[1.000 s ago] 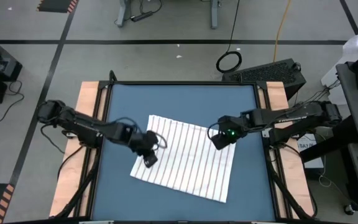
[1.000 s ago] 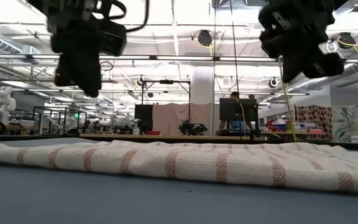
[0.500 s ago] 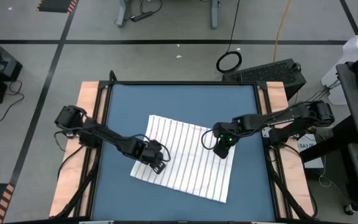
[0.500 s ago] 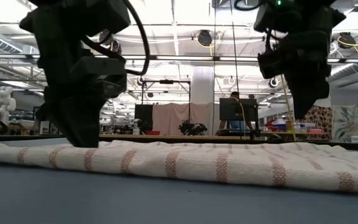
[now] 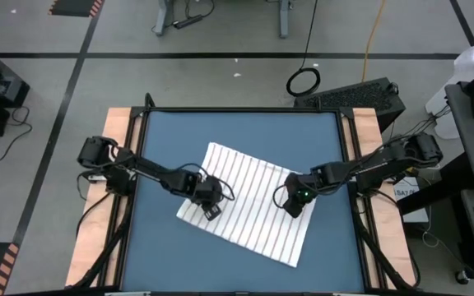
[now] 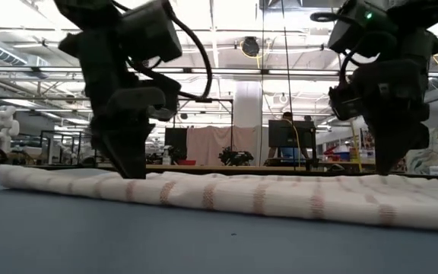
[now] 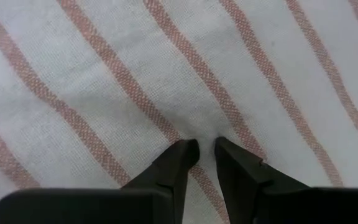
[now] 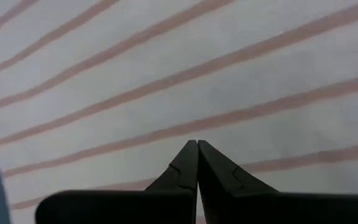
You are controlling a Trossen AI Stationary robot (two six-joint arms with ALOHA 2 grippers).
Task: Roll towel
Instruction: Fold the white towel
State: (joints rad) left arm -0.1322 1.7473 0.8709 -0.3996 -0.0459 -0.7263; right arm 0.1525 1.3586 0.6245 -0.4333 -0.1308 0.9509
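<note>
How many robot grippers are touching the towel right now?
1. The left gripper presses on the towel near its left edge; the right gripper hovers just above it near its right edge.

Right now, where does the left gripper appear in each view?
High view: left gripper, near the towel's left edge.
Low view: left of centre, tips down on the towel.
Left wrist view: bottom centre, slightly parted.
Right wrist view: not in it.
Shared landmark: the towel's stripes.
</note>
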